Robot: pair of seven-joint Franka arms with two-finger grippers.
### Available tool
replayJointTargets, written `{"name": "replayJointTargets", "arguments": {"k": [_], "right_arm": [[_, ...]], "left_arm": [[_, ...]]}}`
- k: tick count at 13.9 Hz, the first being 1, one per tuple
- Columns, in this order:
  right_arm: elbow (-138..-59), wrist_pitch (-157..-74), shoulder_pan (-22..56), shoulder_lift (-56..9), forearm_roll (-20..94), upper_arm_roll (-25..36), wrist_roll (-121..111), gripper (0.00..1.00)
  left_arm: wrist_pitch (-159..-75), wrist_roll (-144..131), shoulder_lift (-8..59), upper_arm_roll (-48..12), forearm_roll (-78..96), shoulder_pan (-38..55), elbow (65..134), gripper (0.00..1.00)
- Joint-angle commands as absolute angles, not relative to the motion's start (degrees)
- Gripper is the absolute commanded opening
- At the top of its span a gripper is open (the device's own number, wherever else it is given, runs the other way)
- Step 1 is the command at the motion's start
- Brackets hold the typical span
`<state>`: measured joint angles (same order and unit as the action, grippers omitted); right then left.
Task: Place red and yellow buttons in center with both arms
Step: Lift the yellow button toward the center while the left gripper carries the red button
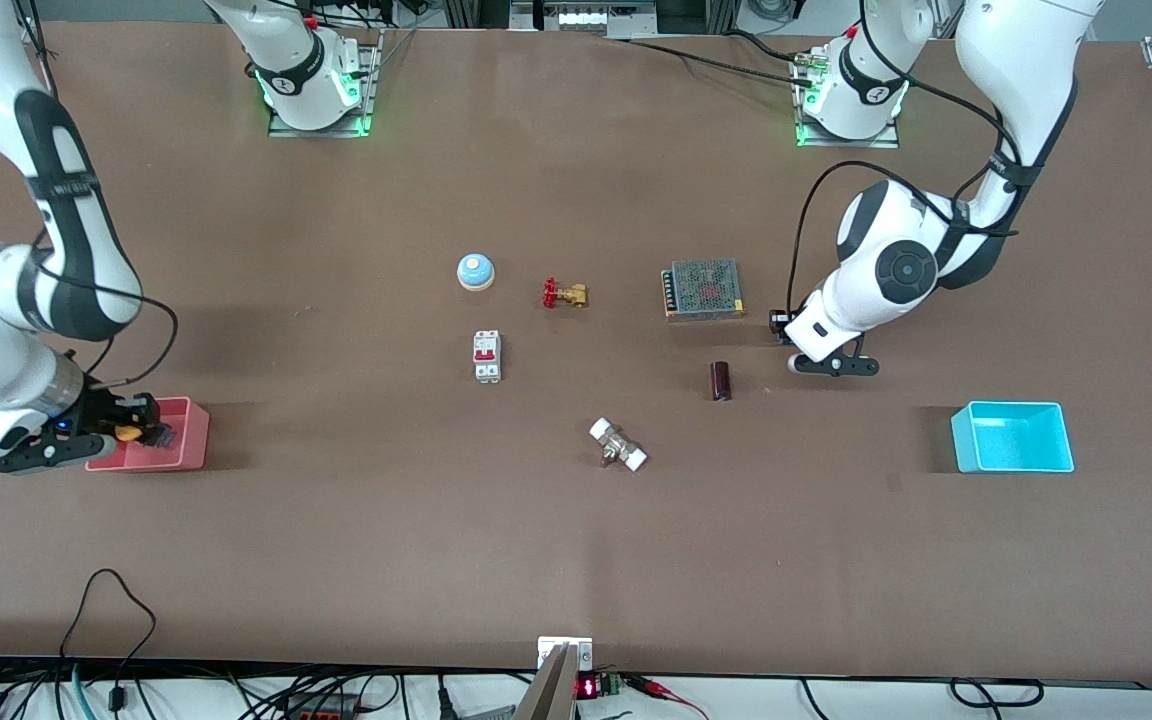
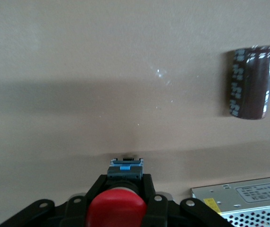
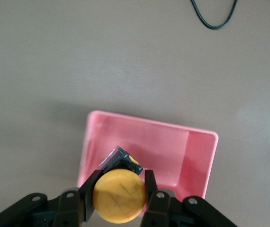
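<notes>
My left gripper (image 1: 784, 326) is shut on the red button (image 2: 117, 208), whose red cap faces the wrist camera. It hangs low over the brown tabletop (image 1: 576, 520), beside the metal power supply (image 1: 703, 289). In the front view the button shows only as a small dark body (image 1: 778, 320). My right gripper (image 1: 141, 432) is shut on the orange-yellow button (image 1: 126, 432), held over the pink bin (image 1: 191, 445). In the right wrist view the yellow cap (image 3: 119, 197) sits between the fingers above the bin's floor (image 3: 158, 146).
On the table are a blue dome bell (image 1: 475, 271), a red-handled brass valve (image 1: 564, 294), a white breaker (image 1: 487, 356), a dark capacitor (image 1: 721, 381), and a white-ended fitting (image 1: 618, 445). A cyan bin (image 1: 1013, 437) stands at the left arm's end.
</notes>
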<state>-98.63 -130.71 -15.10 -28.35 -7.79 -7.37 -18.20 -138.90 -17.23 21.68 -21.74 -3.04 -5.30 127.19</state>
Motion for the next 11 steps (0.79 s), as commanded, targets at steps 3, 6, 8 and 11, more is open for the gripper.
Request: {"name": "replayJointTargets", "arguments": {"k": [3,6,8,11], "right_arm": [[-100.5,-118.8,-13.7,-19.8,-6.8,-16.3,-3.1,0.42],[-103.5,-120.9,-7.2,-19.0,-7.2,-17.6,10.4,0.42],[-106.8,-126.4,-3.5,-19.2,-7.7,-17.6,16.1,0.42],[-112.0,-133.1,-1.0,-20.1,-10.6,-17.5,20.3,0.41]], "left_arm": [[-139.2,-19.3,21.4,-21.5,-5.3,-5.1,127.2,1.0],[-131.9,-19.2,17.5,-21.6,-5.3,-5.4,124.0,1.0],[-118.3,-19.0,16.3,-21.6,-5.4,-5.5,115.2,1.0],[-109.1,-18.9,17.5,-21.6,-5.4,-5.4,106.9,1.0]]}}
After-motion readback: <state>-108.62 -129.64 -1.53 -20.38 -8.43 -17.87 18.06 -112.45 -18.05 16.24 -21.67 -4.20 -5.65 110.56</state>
